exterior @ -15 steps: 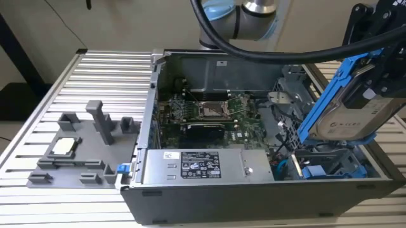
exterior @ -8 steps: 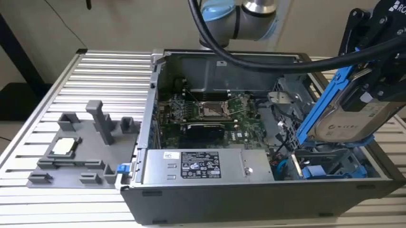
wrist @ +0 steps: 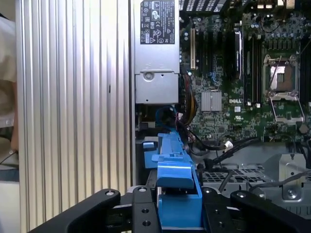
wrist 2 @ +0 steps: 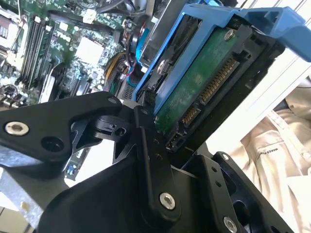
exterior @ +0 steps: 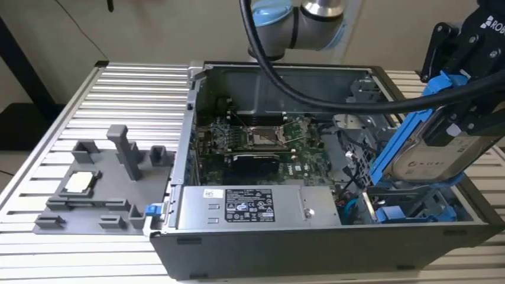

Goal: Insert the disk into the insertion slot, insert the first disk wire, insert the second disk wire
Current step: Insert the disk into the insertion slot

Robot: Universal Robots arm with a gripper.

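While my tool (wrist: 180,208) pinches the disk (exterior: 434,154) by its blue carrier, it hangs tilted over the drive cage (wrist: 233,174), not yet in. If it goes in skewed, a carrier edge could jam on the sheet metal, or snag the loose cables (wrist: 209,145) beside it.

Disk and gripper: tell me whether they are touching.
Touching. In the first wrist view the gripper clamps the disk by its blue carrier, from both sides; the exterior view shows it held tilted above the computer case.
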